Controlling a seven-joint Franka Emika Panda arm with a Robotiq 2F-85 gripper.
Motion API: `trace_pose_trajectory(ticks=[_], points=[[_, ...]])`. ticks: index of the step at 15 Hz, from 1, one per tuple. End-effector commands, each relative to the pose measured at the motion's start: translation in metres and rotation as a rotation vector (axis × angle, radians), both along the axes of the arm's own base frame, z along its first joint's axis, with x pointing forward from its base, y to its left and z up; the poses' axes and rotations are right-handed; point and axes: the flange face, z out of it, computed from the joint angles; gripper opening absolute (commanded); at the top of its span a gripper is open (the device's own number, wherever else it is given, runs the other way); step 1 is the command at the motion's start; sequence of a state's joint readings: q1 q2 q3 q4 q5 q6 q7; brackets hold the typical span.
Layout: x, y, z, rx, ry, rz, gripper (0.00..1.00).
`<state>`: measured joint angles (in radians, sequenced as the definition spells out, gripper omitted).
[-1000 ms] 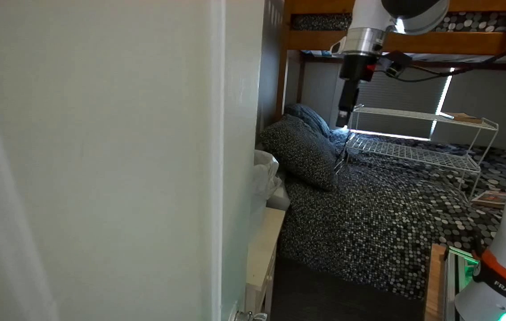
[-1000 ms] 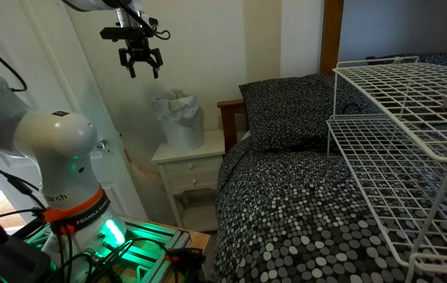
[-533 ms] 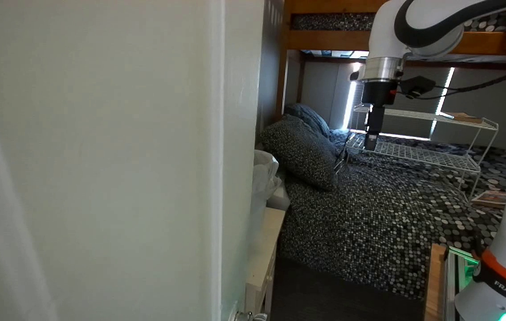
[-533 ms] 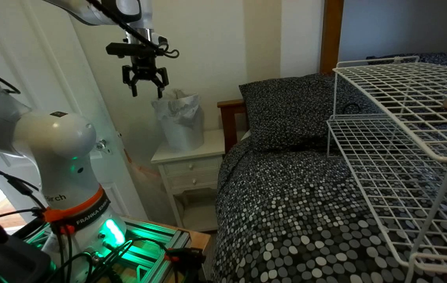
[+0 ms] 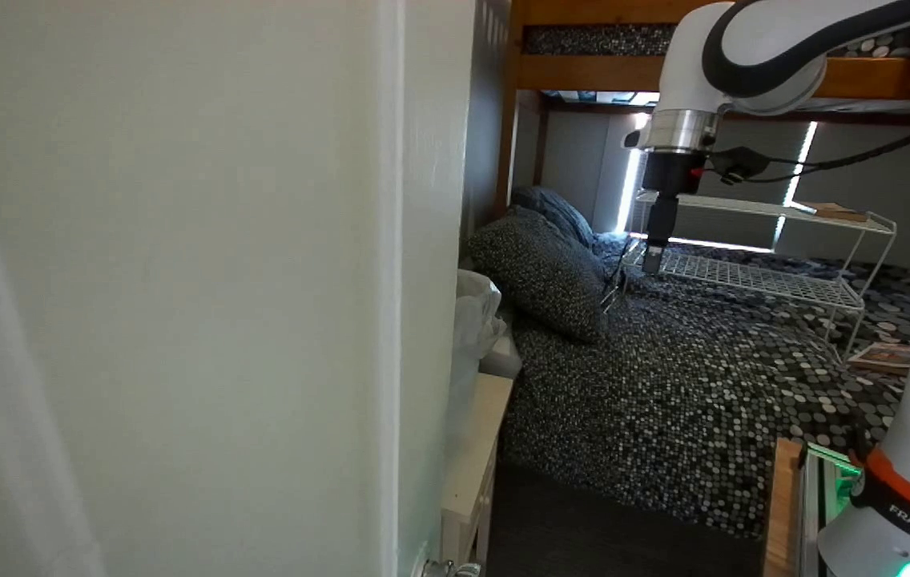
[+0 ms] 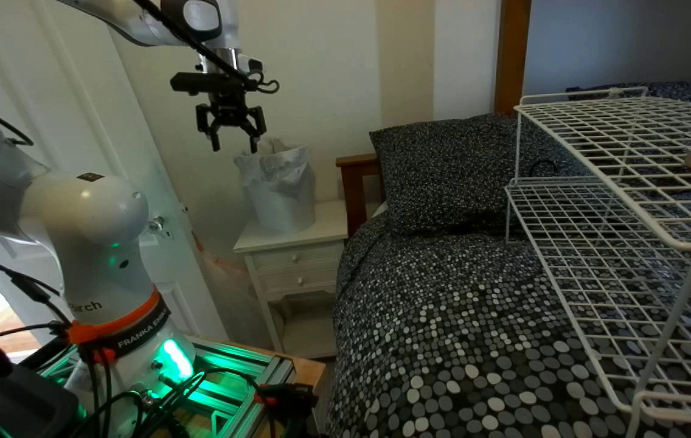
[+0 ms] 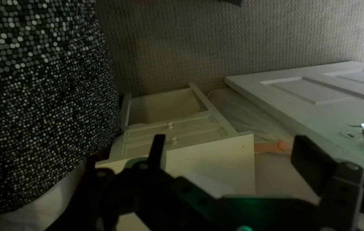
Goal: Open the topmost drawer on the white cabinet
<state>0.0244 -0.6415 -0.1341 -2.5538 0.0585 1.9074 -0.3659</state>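
The white cabinet (image 6: pixel 328 216) stands against the wall beside the bed. In an exterior view it is a thin strip (image 5: pixel 477 425), and the wrist view shows its top (image 7: pixel 220 154) from above. The topmost drawer (image 6: pixel 272 258) is shut, with a small round knob (image 6: pixel 295 259). The wrist view shows its front (image 7: pixel 198 136) and knob (image 7: pixel 173 139), partly behind a finger. My gripper (image 6: pixel 235 148) points down, open and empty, well above the cabinet and apart from it. Its spread fingers (image 7: pixel 230 139) frame the cabinet top in the wrist view, and it also shows hanging high in an exterior view (image 5: pixel 652 260).
A white lined bin (image 6: pixel 284 201) stands on the cabinet. The bed (image 6: pixel 418 292) with a dark pillow (image 6: pixel 443 176) adjoins one side, the door (image 7: pixel 297 96) the other. A white wire rack (image 6: pixel 613 201) stands on the bed. A second drawer (image 6: pixel 275 281) sits below.
Over the last second my gripper has moved down and a little right in both exterior views. In the last half second it has shifted only slightly. The drawer and cabinet have not changed.
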Motion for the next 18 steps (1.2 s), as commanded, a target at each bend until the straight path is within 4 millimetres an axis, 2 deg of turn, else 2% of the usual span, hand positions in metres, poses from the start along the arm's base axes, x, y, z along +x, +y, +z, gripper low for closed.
trace_pose_trajectory(ticks=[1,4,5,6,11,15,18], points=[[0.008,-0.001,-0.056,-0.033,-0.057,-0.037,1.0],[0.007,-0.002,-0.112,-0.056,-0.113,-0.038,1.0],[0.004,0.001,-0.121,-0.061,-0.155,-0.029,1.0],[0.031,-0.001,-0.132,-0.059,-0.162,-0.021,1.0],[0.046,-0.001,-0.203,-0.102,-0.212,-0.002,1.0],[0.04,0.009,-0.272,-0.115,-0.165,-0.008,1.0],[0.032,0.031,-0.297,-0.08,-0.133,-0.008,1.0]])
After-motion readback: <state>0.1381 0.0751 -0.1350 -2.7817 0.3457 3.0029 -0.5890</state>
